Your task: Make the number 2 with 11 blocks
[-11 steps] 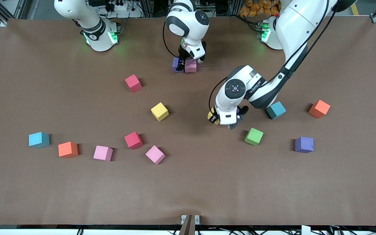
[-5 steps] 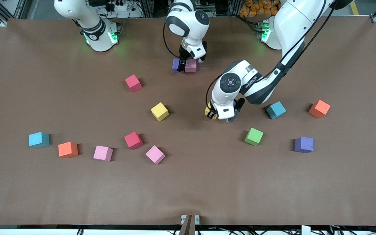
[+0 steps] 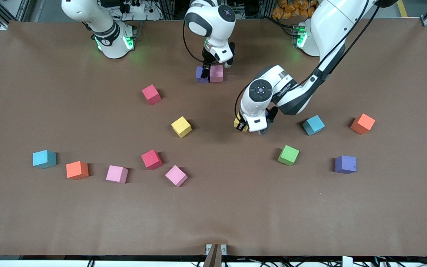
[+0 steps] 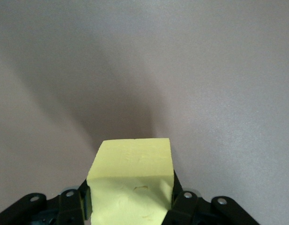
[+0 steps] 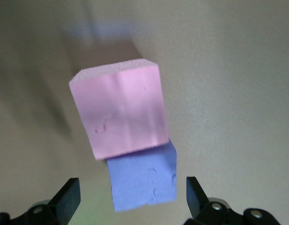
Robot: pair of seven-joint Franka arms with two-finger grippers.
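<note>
Presently, as figured:
Left gripper (image 3: 241, 125): in the air over bare brown table (image 3: 213, 215) mid-table, jaws clamped on a small yellow foam cube (image 4: 131, 180).
Right gripper (image 3: 208, 70): over a purple foam cube (image 3: 199, 73) and a pink foam cube (image 3: 217, 73), jaws wide apart, holding nothing.
Purple and pink cubes: touching side by side, near the robots' bases.
Other foam blocks: scattered singly, among them a second yellow cube (image 3: 181, 126), a green cube (image 3: 288, 154) and a light blue cube (image 3: 313, 124).

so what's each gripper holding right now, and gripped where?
Left gripper holds a yellow block by two opposite side faces, up over bare table. Right gripper is open and holds nothing, over the pink block and purple block.
</note>
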